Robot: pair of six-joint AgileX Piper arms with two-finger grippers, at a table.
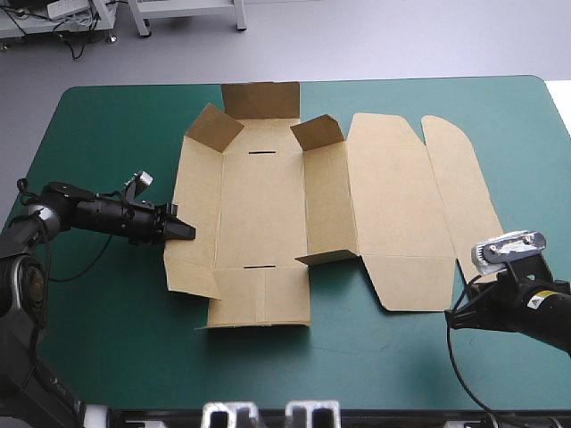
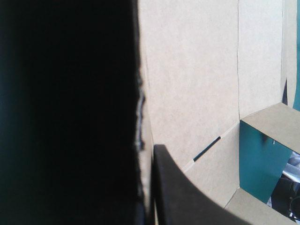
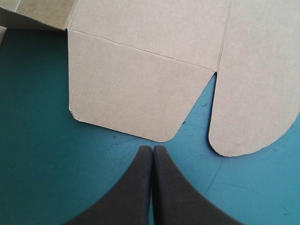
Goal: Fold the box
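Black fingers of the right gripper meet in one pointed arch over bare teal-green cover, just short of a rounded flap of the box, not touching it. The high view shows the box mid-table, mostly flat, far corner flaps raised, with open cover on every side but the far one. At centre left, the left gripper clamps the box's left wall. Its wrist view shows one finger against the board; the other is lost in shadow.
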